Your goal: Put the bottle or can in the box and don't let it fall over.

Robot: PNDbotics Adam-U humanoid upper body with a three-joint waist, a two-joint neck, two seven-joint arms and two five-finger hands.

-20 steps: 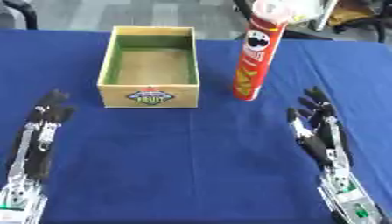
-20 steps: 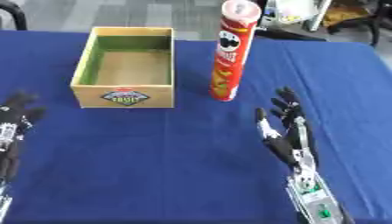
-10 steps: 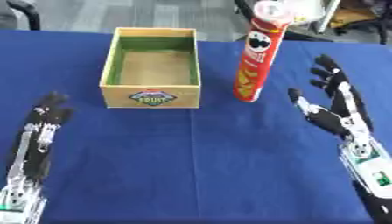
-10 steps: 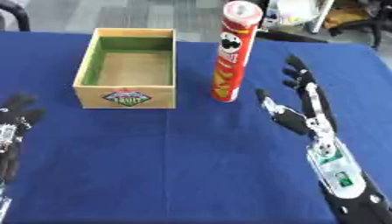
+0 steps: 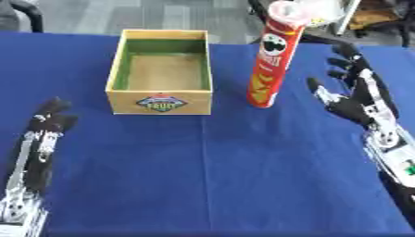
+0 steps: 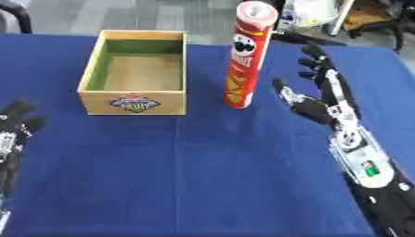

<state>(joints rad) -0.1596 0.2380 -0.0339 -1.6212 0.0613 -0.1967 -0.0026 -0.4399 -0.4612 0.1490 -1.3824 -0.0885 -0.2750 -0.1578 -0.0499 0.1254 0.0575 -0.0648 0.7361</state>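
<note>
Worktop [image 5: 210, 176] covered with blue cloth, fills most of view. Open wooden box [image 5: 161, 71] sits left of centre toward far side, green inner walls, label on near wall, nothing visible inside. Tall red can [image 6: 246, 54] stands upright just right of box, apart from it, pale lid on top. Left hand [image 5: 45, 134] hovers above cloth near lower left corner, fingers straight, pointing away. Near half of cloth bare between the arms.
</note>
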